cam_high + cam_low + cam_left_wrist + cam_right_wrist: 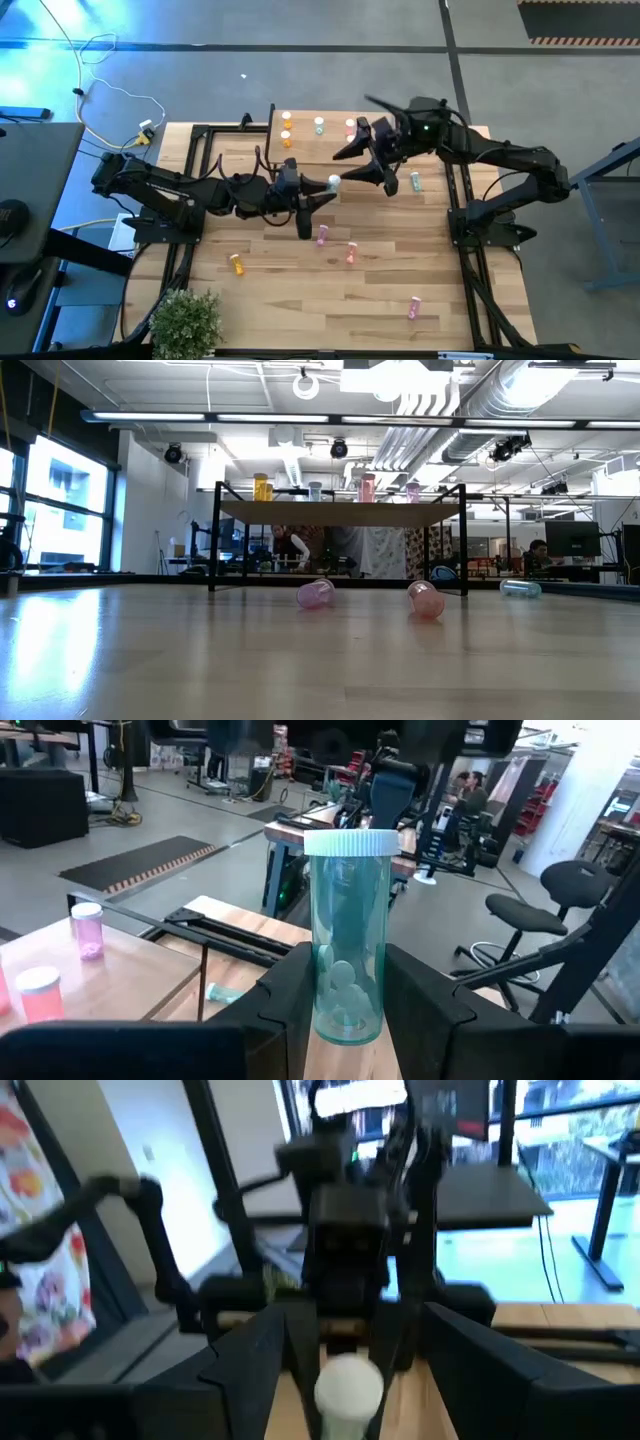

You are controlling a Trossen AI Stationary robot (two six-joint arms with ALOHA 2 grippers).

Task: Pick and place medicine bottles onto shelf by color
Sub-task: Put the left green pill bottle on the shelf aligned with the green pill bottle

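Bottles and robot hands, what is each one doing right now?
Green bottle: capped, held in the left hand.
Left hand: shut on the green bottle.
Right hand: open, still coming in above that bottle's cap.
Orange bottle: standing upright on the shelf.
Pink bottle: lying on its side on the table.
Red bottle: also lying on the table.

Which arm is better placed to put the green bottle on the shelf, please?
Probably right: the left gripper holds the green bottle, but the open right gripper is near it beside the shelf.
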